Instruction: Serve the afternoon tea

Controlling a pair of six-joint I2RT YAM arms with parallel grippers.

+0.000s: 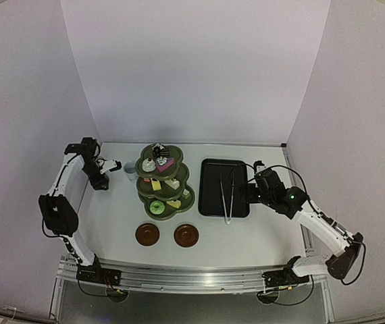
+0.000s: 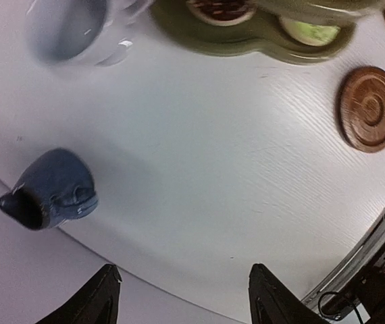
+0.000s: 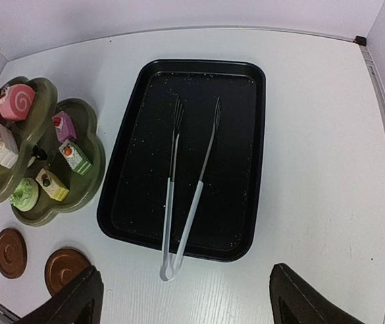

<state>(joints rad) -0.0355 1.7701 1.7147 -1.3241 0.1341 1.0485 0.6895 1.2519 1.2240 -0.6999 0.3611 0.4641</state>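
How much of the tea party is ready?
Done: the cakes sit on the stand, and the tray holds only tongs. In hand: nothing; the left hand and right hand are open. Left: the mug and pot are on the table, not on the bare coasters.

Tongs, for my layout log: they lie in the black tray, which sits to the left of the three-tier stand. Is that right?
Not quite. The tongs do lie in the black tray, but the top external view shows the tray to the right of the three-tier stand, not the left.
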